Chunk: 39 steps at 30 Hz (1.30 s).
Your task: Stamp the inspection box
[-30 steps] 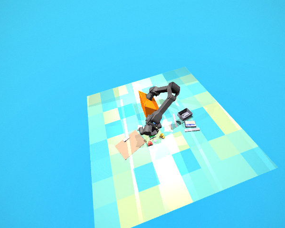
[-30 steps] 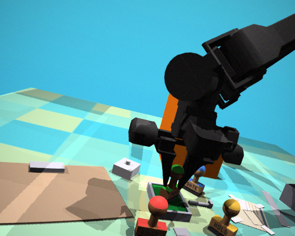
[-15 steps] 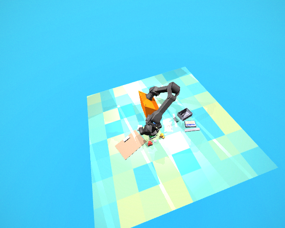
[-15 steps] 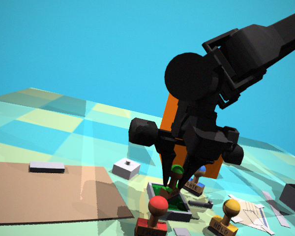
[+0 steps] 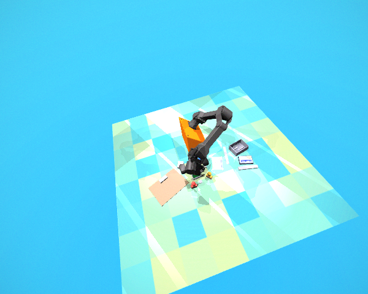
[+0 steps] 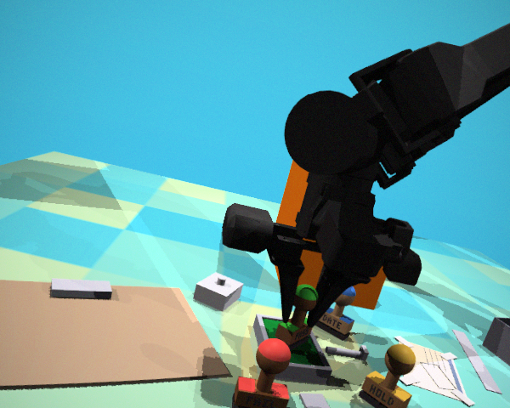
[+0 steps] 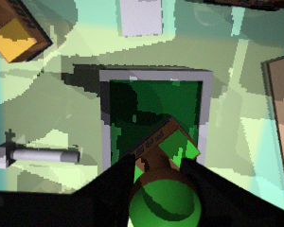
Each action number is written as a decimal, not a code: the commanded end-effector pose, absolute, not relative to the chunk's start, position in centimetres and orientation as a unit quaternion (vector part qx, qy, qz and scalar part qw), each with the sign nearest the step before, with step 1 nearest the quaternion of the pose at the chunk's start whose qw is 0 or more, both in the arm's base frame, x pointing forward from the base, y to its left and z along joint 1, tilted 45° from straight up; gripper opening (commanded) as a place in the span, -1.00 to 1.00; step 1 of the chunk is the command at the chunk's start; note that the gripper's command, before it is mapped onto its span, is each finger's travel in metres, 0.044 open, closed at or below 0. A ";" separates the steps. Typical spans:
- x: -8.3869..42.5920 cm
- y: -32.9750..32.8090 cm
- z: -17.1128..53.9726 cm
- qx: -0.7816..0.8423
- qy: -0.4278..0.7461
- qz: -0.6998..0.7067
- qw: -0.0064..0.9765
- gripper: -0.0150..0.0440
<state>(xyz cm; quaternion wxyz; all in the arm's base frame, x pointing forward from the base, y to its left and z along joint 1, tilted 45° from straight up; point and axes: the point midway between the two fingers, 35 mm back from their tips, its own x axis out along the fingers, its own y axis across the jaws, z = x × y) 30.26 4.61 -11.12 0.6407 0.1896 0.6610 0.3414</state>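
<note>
My gripper (image 6: 297, 322) (image 7: 157, 165) is shut on the PASS stamp (image 6: 305, 292) (image 7: 165, 203), which has a green-topped knob and a wooden block. The stamp stands nearly upright inside the rim of the green ink pad (image 6: 305, 374) (image 7: 156, 75), its block turned diagonally to the pad. Its underside is hidden, so contact with the ink cannot be told for certain. A pale sheet (image 5: 217, 163) (image 6: 422, 381) with printed lines and corner strips, seemingly the card, lies to the right of the pad in the exterior view. I cannot make out the inspection box or a print on it.
A red FAIL stamp (image 6: 263, 390), yellow HOLD stamp (image 6: 386, 390) and blue DATE stamp (image 6: 337, 324) stand around the pad. A bolt (image 6: 345, 352) (image 7: 44, 156) lies beside it. A tan board (image 5: 168, 190) (image 6: 93, 342), white block (image 6: 218, 291), orange panel (image 5: 194, 134) and grey tray (image 5: 238, 152) are nearby.
</note>
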 end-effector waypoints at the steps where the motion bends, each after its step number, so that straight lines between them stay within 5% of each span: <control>1: 30.2 4.9 -11.3 0.191 0.662 0.342 0.639 -0.49; 39: 30.5 3.5 -9.9 0.190 0.662 0.342 0.640 -0.49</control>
